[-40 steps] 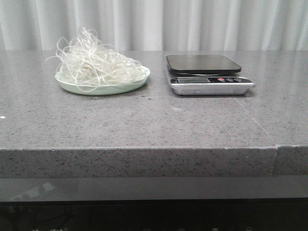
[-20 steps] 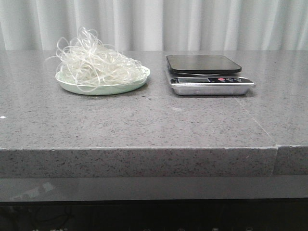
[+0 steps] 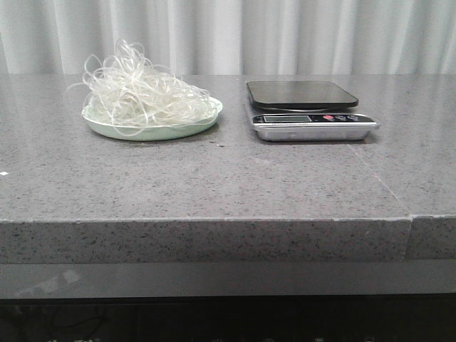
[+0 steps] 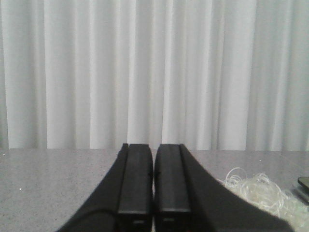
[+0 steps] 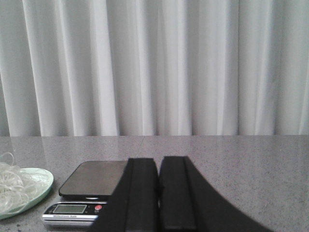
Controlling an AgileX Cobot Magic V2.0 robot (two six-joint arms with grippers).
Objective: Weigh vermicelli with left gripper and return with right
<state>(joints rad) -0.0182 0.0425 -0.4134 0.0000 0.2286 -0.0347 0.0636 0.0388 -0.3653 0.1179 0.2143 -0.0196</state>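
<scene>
Grey counter, vermicelli on plate — wrist views only: left gripper, right gripper, both closed, empty

Scale display digits too small to read. Vermicelli cut by frame edge in left wrist view, partly behind left end effector. Plate cropped in right wrist view; scale front partly behind right end effector. Both arms outside front view.
</scene>
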